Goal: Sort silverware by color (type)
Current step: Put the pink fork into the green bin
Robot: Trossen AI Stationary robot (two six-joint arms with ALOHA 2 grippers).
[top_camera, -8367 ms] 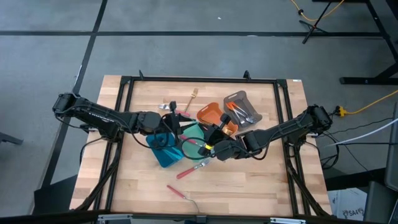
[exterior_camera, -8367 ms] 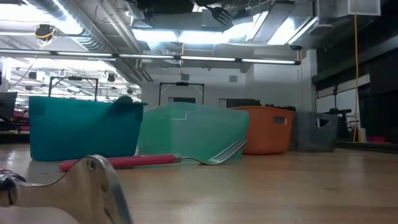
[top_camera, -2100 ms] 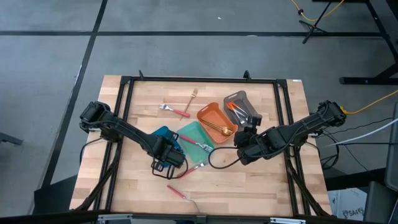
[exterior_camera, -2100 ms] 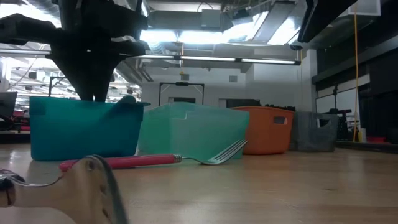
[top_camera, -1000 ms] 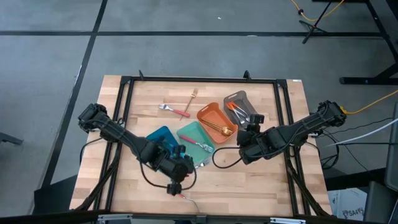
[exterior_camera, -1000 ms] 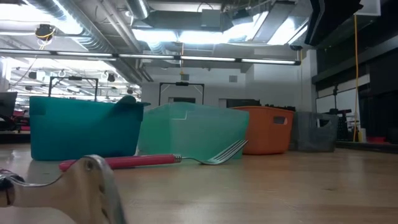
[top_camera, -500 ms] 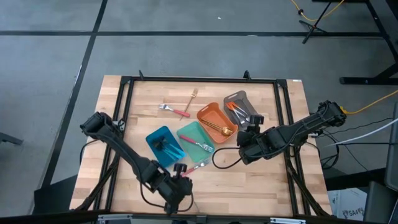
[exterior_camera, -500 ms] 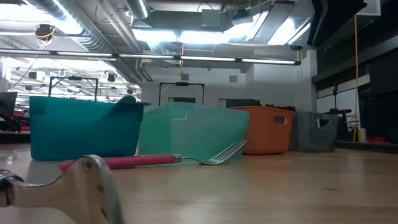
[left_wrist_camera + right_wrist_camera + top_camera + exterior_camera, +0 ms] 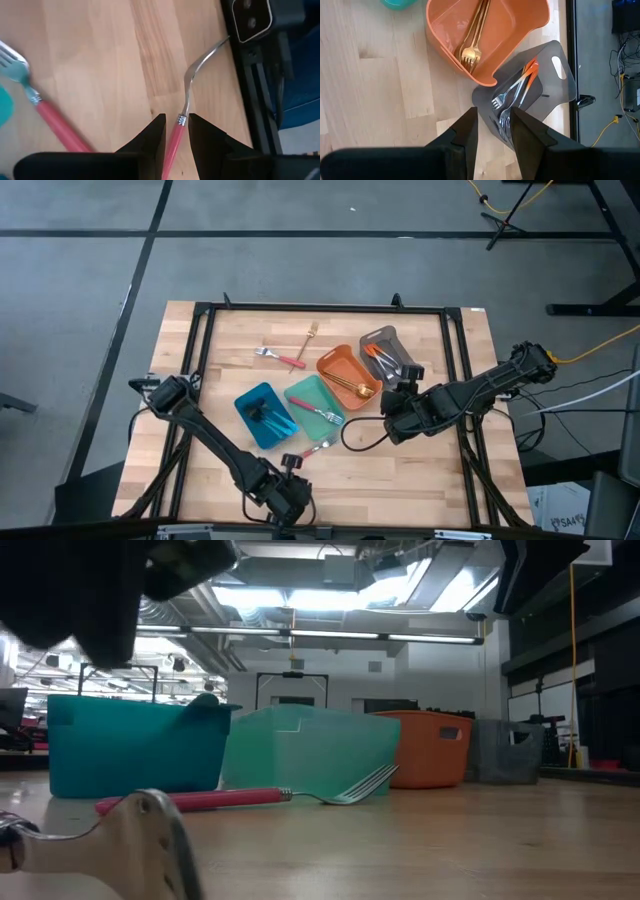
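My left gripper [image 9: 287, 494] hangs open above the table's near edge. In the left wrist view its fingertips [image 9: 176, 131] stand on either side of a red-handled utensil [image 9: 186, 102] that lies flat on the wood, without touching it. In the low view the arm is only a dark shape high up [image 9: 90, 590], and the utensil's head is blurred in front [image 9: 110, 840]. A pink-handled fork [image 9: 313, 448] lies beside the teal tray [image 9: 313, 402]. My right gripper [image 9: 494, 131] waits open by the grey tray [image 9: 555, 80].
A blue tray [image 9: 262, 416] holds dark utensils; an orange tray [image 9: 343, 372] holds gold forks; the grey tray holds orange-handled and silver ones. A red-handled fork [image 9: 283, 357] and a gold fork [image 9: 309, 335] lie at the far side. A black frame [image 9: 255, 100] runs along the near edge.
My left gripper has travelled from above the green tray toward the table's near edge and now hangs over the red-handled utensil there. The trays have kept their places, but a fork held in the air earlier has since been put down.
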